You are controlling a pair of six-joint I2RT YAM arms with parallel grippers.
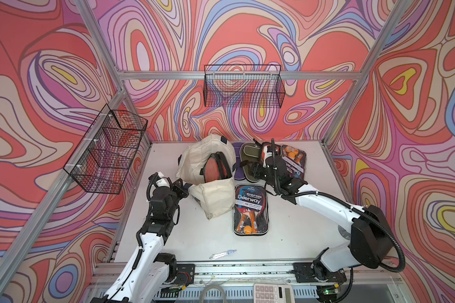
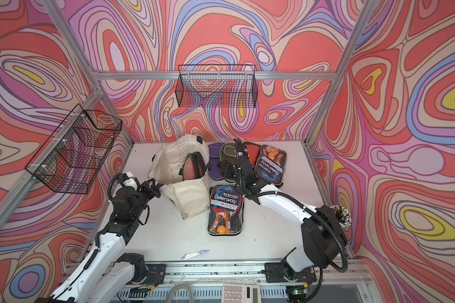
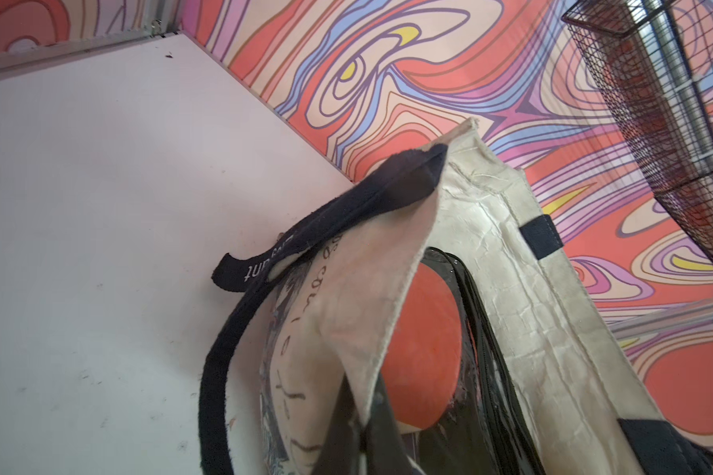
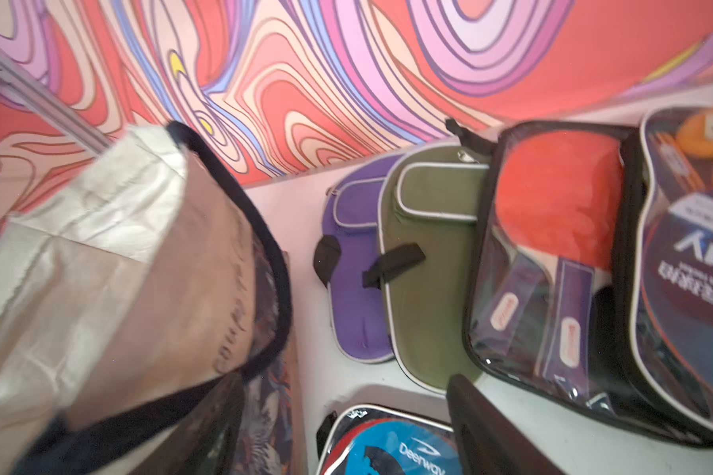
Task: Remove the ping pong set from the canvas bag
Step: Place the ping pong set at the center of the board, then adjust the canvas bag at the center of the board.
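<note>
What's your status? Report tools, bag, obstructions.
Left tool shut on canvas bag rim. Right tool open, empty, beside the bag. One ping pong set inside the bag. Other sets on the table, none across its mouth.

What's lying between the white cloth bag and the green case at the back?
A purple case, its edge under the green case, beside the canvas bag; clearest in the right wrist view.
</note>
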